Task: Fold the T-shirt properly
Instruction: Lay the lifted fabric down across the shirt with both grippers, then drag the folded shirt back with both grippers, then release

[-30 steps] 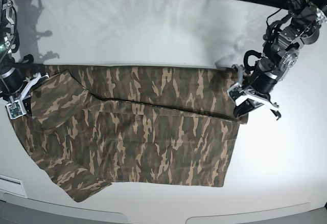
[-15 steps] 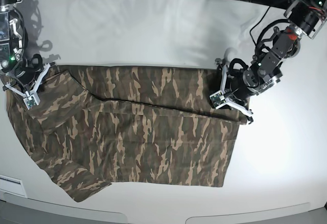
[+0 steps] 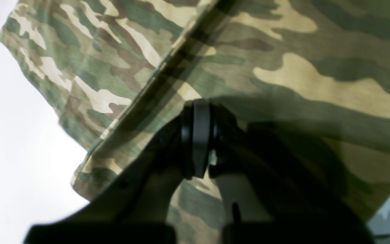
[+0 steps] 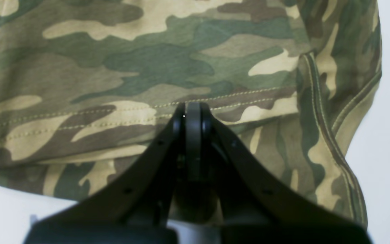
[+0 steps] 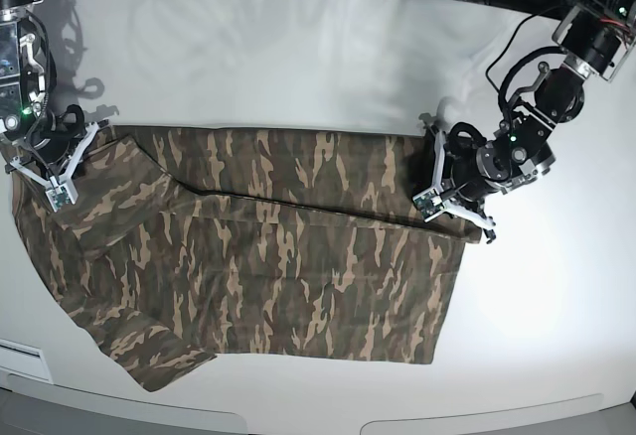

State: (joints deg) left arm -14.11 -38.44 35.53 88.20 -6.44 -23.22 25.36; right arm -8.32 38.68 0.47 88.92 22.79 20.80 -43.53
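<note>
Black arms (image 5: 537, 107) (looped cables, green lights)

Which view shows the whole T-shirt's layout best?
The base view: the whole T-shirt lies spread on the table. The wrist views show only close patches of cloth at each shut hand.

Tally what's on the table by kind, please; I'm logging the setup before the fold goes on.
T-shirt: 1
Gripper: 2, left and right, both shut at the shirt's edges
Total: 3
</note>
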